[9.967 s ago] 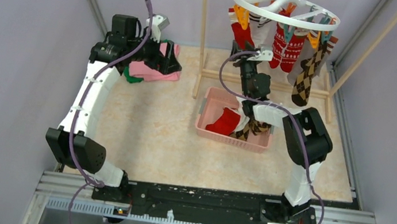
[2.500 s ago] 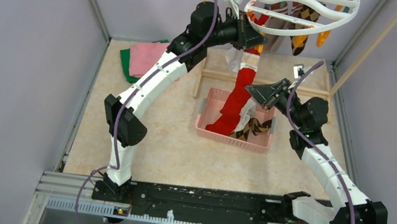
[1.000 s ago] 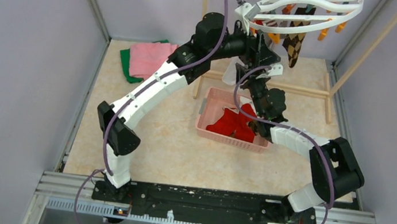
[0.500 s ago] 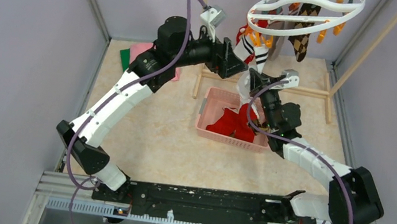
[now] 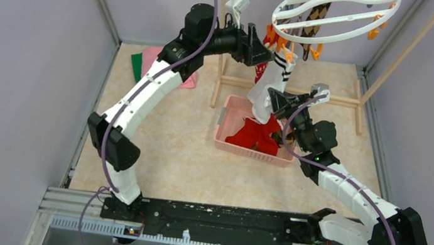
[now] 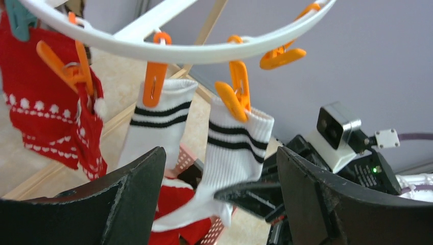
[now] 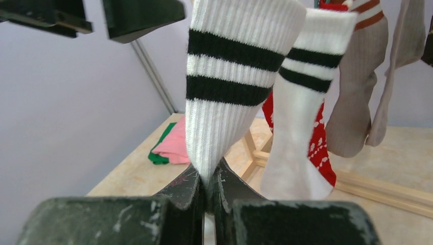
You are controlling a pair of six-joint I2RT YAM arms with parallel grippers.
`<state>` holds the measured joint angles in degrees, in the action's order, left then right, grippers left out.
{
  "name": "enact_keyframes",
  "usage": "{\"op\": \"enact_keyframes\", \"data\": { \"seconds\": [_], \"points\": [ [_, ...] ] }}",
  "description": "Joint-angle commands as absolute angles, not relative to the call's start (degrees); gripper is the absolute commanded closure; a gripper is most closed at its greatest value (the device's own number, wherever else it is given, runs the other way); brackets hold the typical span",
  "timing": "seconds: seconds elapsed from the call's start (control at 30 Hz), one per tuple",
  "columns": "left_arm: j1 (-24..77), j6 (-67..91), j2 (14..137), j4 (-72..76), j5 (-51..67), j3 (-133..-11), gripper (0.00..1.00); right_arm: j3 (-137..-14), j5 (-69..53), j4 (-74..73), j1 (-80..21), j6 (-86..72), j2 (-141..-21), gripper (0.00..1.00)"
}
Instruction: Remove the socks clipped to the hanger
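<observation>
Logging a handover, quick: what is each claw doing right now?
Left claw: open, holding nothing.
Right claw: shut on a striped white sock.

Table (image 5: 167, 147), far-left corner: folded cloths (image 7: 172, 148). Rack frame (image 5: 344, 101) stands along the far edge, right half. Hanger (image 6: 204, 52) hangs inside the frame, above the table; clipped socks (image 6: 163, 122) hang side by side beneath it. Basket (image 5: 254, 155) on the table just before the frame; loose socks (image 5: 254, 137) in it.
</observation>
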<state>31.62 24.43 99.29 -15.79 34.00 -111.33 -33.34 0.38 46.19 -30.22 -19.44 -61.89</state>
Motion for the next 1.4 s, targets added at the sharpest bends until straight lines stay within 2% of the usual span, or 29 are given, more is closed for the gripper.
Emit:
{"op": "enact_keyframes", "data": {
  "seconds": [0.0, 0.37, 0.63, 0.9, 1.37],
  "points": [
    [32.7, 28.5, 103.9, -11.7, 39.0, -119.1, 0.14, -34.3, -2.6, 45.8, -30.5, -23.1, -61.1, 1.0],
    [34.9, 28.8, 106.0, -10.1, 37.5, -120.3, 0.11, -38.3, -6.9, 48.8, -30.5, -28.6, -67.6, 1.0],
    [34.8, 23.6, 102.7, -11.0, 37.6, -114.7, 0.12, -37.5, -10.3, 49.2, -30.5, -31.9, -64.8, 1.0],
    [35.9, 24.1, 108.0, -11.4, 34.3, -124.0, 0.12, -38.7, -11.9, 48.6, -30.5, -32.9, -67.1, 1.0],
    [40.2, 13.8, 110.7, -18.7, 16.6, -129.6, 0.18, -41.0, -11.6, 47.1, -30.5, -32.6, -69.5, 1.0]
  ]
}}
